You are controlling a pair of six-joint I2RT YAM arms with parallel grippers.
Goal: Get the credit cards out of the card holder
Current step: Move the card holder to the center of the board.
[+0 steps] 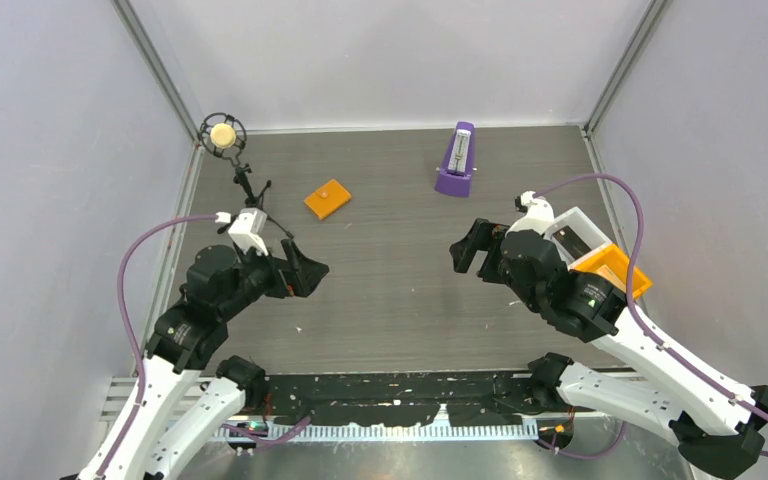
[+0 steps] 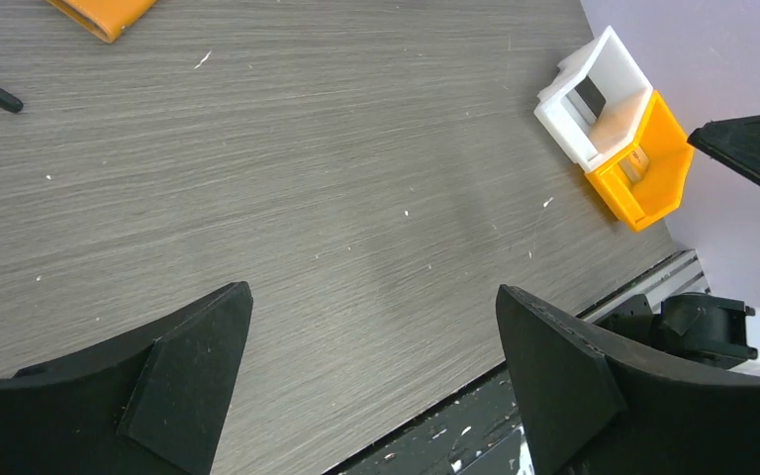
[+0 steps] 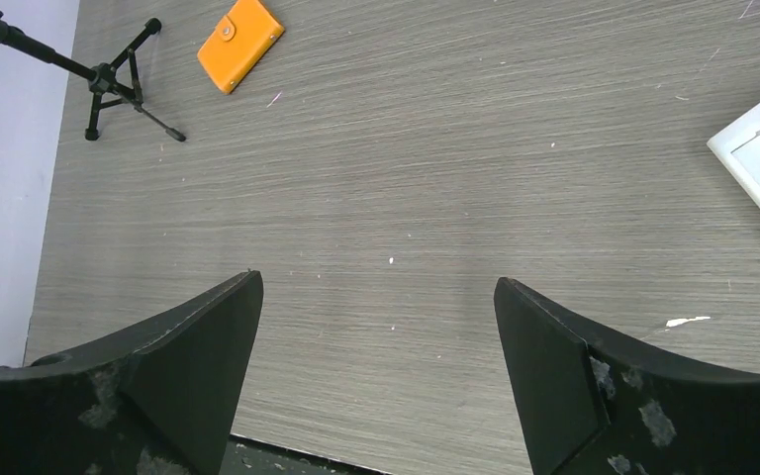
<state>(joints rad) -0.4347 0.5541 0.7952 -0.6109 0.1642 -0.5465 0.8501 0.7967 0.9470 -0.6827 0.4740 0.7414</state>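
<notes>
While the card holder (image 1: 327, 199) lies shut with its snap facing up on the far part of the grey wood-grain table (image 1: 390, 310), it sits between a small microphone on a tripod (image 1: 223, 134) and a purple metronome (image 1: 456, 160), well apart from both arms. The left gripper (image 2: 372, 295) and the right gripper (image 3: 376, 285) hang over the table's near half, jaws spread wide and holding nothing. A white bin (image 2: 594, 99) and an orange bin (image 2: 653, 163) stand together at the right edge, and plain pale walls close off three sides.

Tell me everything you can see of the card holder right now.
The card holder is a small, flat orange wallet, leather-like, folded shut, with a round snap on top. It lies flat on the grey table, turned at an angle, between the microphone stand and the purple metronome. Only the table touches it.
</notes>
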